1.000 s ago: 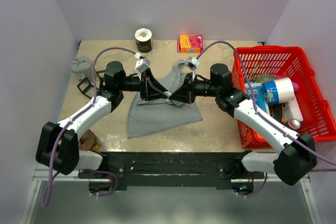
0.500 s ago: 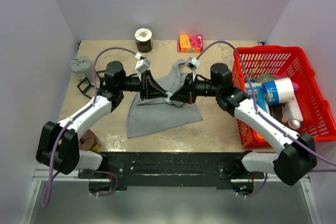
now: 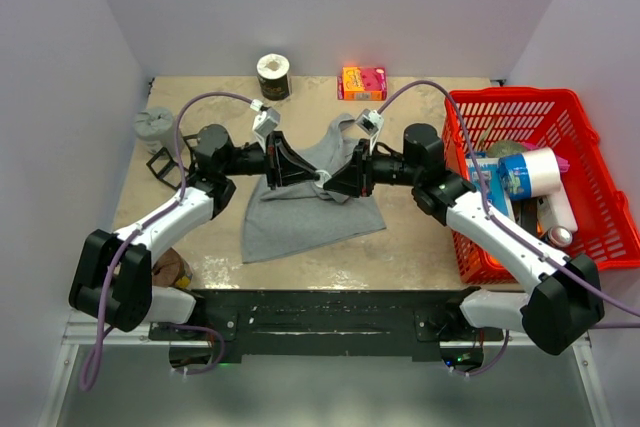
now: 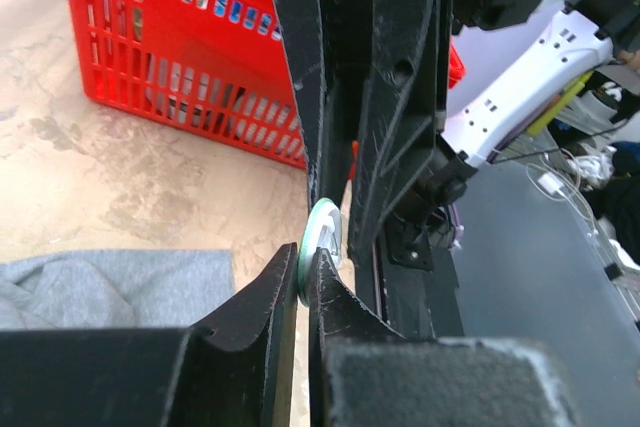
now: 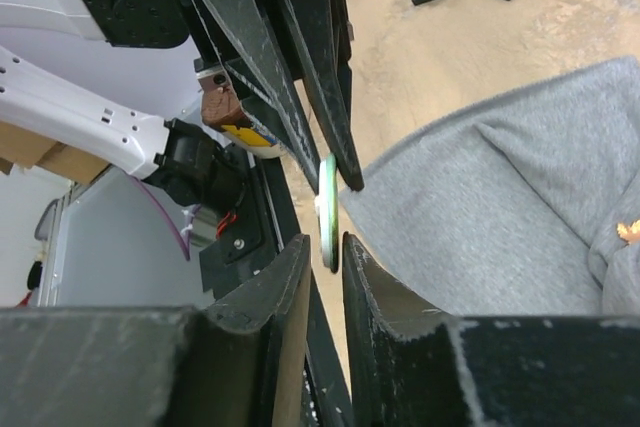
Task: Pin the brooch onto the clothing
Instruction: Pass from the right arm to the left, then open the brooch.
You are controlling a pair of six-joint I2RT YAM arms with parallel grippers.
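The tan table (image 3: 410,247) carries the clothing (image 3: 300,222), a grey tank top spread at its middle, hem toward the near edge and straps toward the far side. At the right stands a red basket (image 3: 515,97) filled with assorted items. The two arms reach in from left and right, and their fingertips meet above the upper middle of the top. The left gripper (image 4: 304,262) is closed, its tips pinching the edge of the brooch, a thin green-and-white disc (image 4: 322,230) that stands on edge. The right gripper (image 5: 326,247) faces it with jaws a little apart, the disc's opposite edge sitting in the gap; I cannot tell whether its pads touch the disc. Along the far edge sit a tape roll (image 3: 273,75) and a small orange-and-pink box (image 3: 362,82), well apart from the top. A tiny orange speck shows on a crumpled fold of the grey fabric, at the right edge of the right wrist view, too small to make out its shape.
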